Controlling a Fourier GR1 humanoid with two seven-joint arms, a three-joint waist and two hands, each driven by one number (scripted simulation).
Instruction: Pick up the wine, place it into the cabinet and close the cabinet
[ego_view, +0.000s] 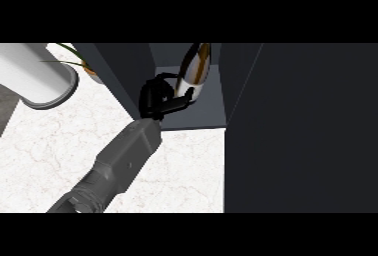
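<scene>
Black robot hand (158, 98), one wine bottle (194, 67)

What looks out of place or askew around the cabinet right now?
Nothing spilled or damaged. The wine bottle leans slightly inside the cabinet, top toward the view's right, with the left hand curled round its lower part. The cabinet door stands open.

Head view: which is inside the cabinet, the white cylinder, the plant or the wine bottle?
The wine bottle, gripped by the robot hand in the cabinet; the white cylinder and plant stand outside on the counter.
</scene>
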